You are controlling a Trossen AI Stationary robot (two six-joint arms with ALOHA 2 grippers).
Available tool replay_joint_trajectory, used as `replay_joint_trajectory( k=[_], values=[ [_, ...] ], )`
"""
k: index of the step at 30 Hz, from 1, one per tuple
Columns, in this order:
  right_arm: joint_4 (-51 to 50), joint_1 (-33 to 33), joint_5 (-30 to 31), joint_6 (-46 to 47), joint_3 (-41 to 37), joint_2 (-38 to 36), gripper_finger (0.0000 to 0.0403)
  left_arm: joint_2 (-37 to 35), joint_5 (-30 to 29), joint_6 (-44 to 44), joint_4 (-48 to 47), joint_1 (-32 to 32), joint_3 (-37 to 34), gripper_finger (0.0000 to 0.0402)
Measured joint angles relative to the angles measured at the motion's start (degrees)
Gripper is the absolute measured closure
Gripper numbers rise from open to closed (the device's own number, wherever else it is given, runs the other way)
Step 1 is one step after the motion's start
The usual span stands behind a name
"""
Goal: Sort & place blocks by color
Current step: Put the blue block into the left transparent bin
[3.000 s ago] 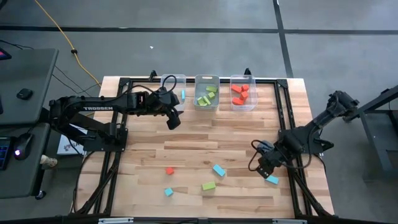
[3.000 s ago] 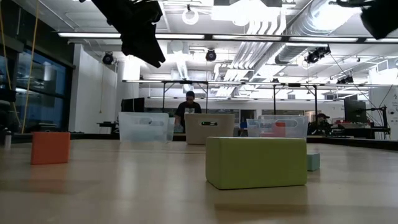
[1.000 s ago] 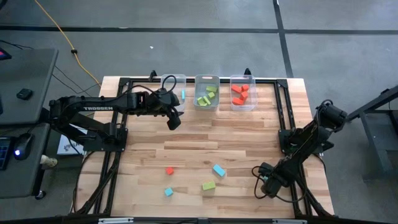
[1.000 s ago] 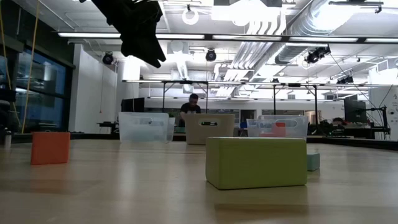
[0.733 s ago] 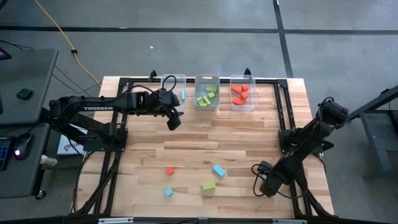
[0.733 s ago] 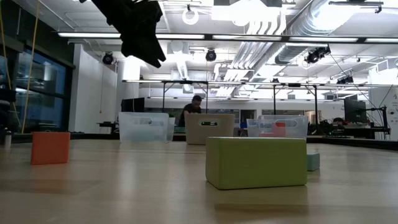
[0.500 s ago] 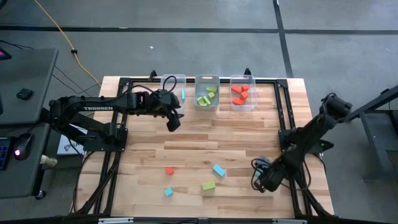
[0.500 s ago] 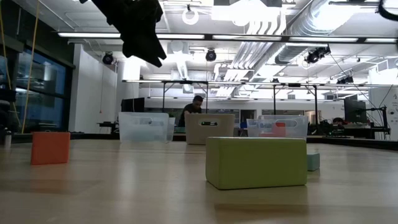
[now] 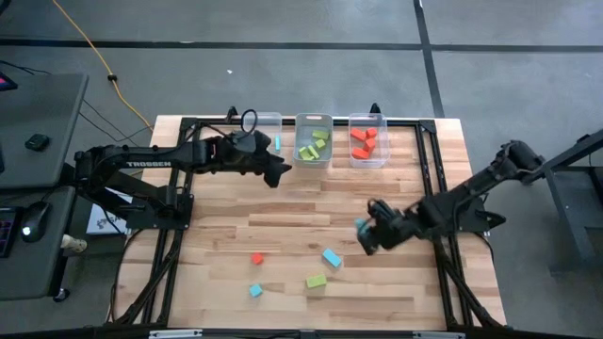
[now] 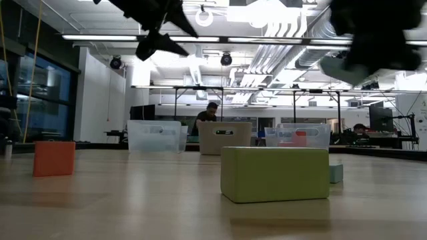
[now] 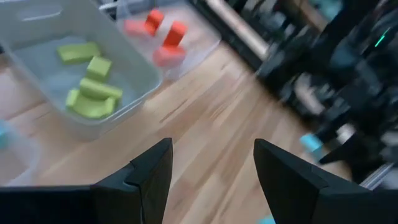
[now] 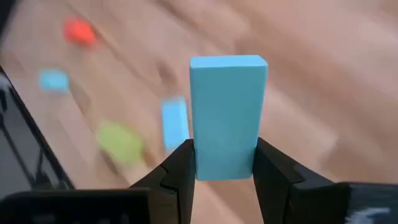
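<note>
My right gripper hangs over the table's middle right, shut on a light blue bar block, which also shows in the high view. My left gripper hovers open and holds nothing, just in front of the bins; its own view looks at the green and red bins. On the wood near the front lie a red cube, a blue block, a green block and a small blue cube. My right gripper pinches the blue bar between its two fingers, one on each long side at the bar's near end. The rest of the bar sticks out past the fingertips, in line with them. The fingers slant down from the table's right side. The bar is lifted clear of the table.
Three clear bins stand in a row at the far edge: the left one with a blue block, the middle one with green blocks, the right one with red blocks. A black frame runs around the tabletop. A person sits behind the bins.
My right gripper has swung toward the table's middle and far side, carrying the blue bar clear of the wood. My left gripper has rolled about its own axis and tipped up, staying by the bins.
</note>
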Motion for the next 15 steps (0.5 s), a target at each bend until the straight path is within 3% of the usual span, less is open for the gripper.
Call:
replay_joint_trajectory(
  k=[5, 15],
  values=[
    [-0.72, -8.47, 5.69, -10.73, 5.78, 0.00, 0.0296, 0.00, -0.02, -6.05, 7.12, 1.24, 0.00, 0.0197],
    [-0.71, -23.40, 15.38, -28.63, 17.38, 1.73, 0.0296, 0.00, -0.19, -5.99, 14.06, 5.27, 0.00, 0.0197]
  ],
)
